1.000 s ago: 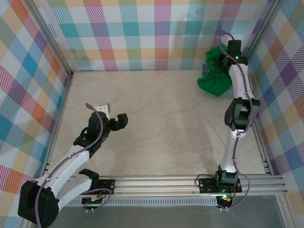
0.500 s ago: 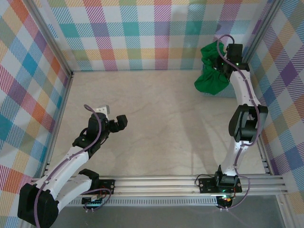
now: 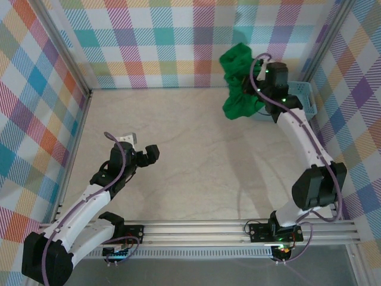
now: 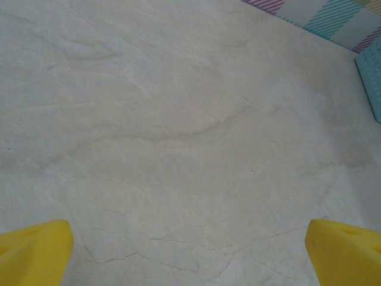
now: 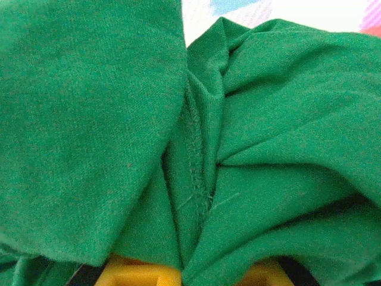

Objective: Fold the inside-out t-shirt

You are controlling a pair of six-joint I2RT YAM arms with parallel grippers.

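The bright green t-shirt point(image 3: 239, 83) hangs bunched in the air at the back right, above the table and left of the basket. My right gripper point(image 3: 257, 76) is shut on it; in the right wrist view the green cloth point(image 5: 196, 137) with a raw seam pinches between the yellow fingers point(image 5: 140, 275) and hides their tips. My left gripper point(image 3: 150, 154) hovers low over the bare table at the left, open, with its yellow fingertips point(image 4: 33, 250) far apart and nothing between them.
A light blue plastic basket point(image 3: 302, 95) stands in the back right corner, its edge point(image 4: 372, 83) showing in the left wrist view. Checked walls enclose the cream table point(image 3: 196, 155). An aluminium rail point(image 3: 238, 229) runs along the near edge.
My right gripper has lifted the green t-shirt out of the basket and carried it leftward and higher. The left arm has barely moved.
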